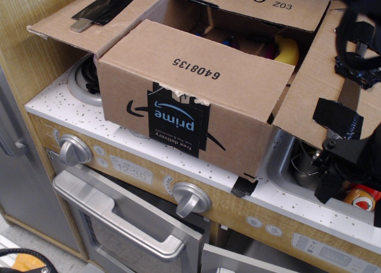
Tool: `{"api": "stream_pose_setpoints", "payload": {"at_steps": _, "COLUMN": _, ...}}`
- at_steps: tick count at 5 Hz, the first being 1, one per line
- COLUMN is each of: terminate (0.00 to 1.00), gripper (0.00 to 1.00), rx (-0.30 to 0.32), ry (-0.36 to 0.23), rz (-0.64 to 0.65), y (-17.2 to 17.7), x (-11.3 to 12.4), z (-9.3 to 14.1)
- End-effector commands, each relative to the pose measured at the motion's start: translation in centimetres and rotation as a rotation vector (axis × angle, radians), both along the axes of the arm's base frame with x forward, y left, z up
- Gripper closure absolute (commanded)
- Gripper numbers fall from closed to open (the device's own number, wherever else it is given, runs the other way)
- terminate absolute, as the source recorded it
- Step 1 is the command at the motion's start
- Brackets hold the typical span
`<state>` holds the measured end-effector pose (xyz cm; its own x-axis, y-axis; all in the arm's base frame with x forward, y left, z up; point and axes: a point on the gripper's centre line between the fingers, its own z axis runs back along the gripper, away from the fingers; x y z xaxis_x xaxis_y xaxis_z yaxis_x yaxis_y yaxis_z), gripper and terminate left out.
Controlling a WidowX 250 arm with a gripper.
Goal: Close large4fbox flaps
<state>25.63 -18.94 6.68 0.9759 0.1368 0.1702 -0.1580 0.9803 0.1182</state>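
Note:
The large4fbox stands on the white toy-kitchen counter, its black "prime" label facing me. The near flap, printed "6408135", lies folded over the top. The far flap, printed "30 Z03", leans in over the opening. The left flap and right flap are spread outward and carry black tape. My black gripper hangs under the outer edge of the right flap, above the sink. Its jaws are dark and overlap the shadow, so I cannot tell how they stand.
A sink to the right holds a metal pot and an orange-red bottle. A burner sits left of the box by the wooden wall. Knobs and an oven handle are below. Coloured items lie inside the box.

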Motion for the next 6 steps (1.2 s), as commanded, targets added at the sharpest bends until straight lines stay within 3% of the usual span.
{"api": "stream_pose_setpoints", "payload": {"at_steps": 1, "terminate": 0.0, "gripper": 0.0, "rx": -0.048, "ry": -0.171, "rz": -0.087, "y": -0.1, "x": 1.7, "z": -0.3}}
{"api": "stream_pose_setpoints", "payload": {"at_steps": 2, "terminate": 0.0, "gripper": 0.0, "rx": -0.032, "ry": -0.281, "rz": -0.109, "y": -0.5, "x": 1.5, "z": -0.7}}
{"api": "stream_pose_setpoints", "payload": {"at_steps": 3, "terminate": 0.0, "gripper": 0.0, "rx": 0.041, "ry": -0.363, "rz": -0.136, "y": -0.7, "x": 1.7, "z": 1.6}}
{"api": "stream_pose_setpoints", "payload": {"at_steps": 4, "terminate": 0.0, "gripper": 0.0, "rx": 0.08, "ry": -0.4, "rz": -0.146, "y": -1.2, "x": 2.2, "z": 4.1}}
{"api": "stream_pose_setpoints", "payload": {"at_steps": 6, "terminate": 0.0, "gripper": 0.0, "rx": 0.107, "ry": -0.439, "rz": -0.209, "y": -1.3, "x": 4.7, "z": 5.8}}
